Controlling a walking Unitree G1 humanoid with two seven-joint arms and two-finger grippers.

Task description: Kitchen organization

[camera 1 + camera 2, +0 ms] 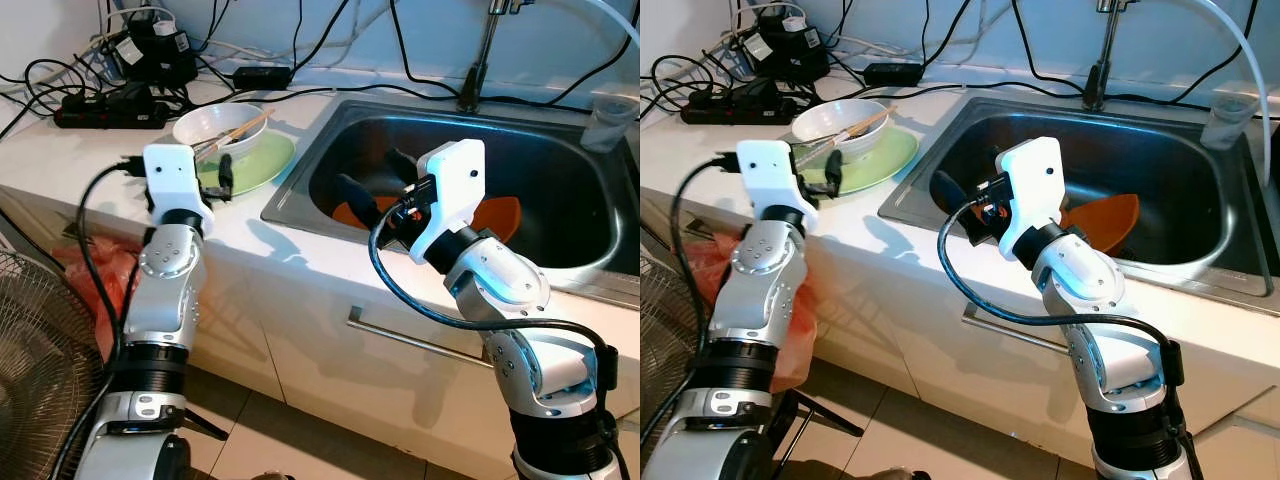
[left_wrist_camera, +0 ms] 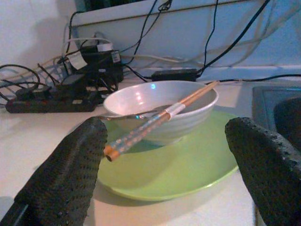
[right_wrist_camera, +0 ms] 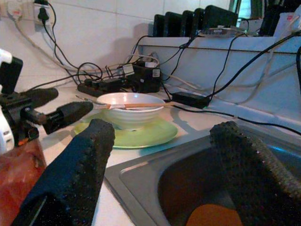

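A white bowl point(image 1: 218, 122) stands on a green plate point(image 1: 262, 160) on the white counter, left of the sink point(image 1: 300, 208). Wooden chopsticks point(image 2: 160, 118) and a metal utensil lie across the bowl's rim. My left gripper point(image 2: 164, 134) is open at the plate's near edge, its fingers point(image 1: 226, 174) just above the rim and pointing at the bowl. An orange plate point(image 1: 503, 214) lies in the sink basin. My right gripper point(image 1: 378, 178) hangs open over the left part of the basin, holding nothing, its fingers point(image 3: 89, 155) aimed toward the bowl.
A power strip point(image 1: 110, 112) and tangled cables crowd the back left of the counter. The faucet point(image 1: 478, 60) rises behind the sink, with a clear plastic cup point(image 1: 608, 120) at the back right. A fan point(image 1: 40, 370) and a red bag point(image 1: 95, 270) sit on the floor at left.
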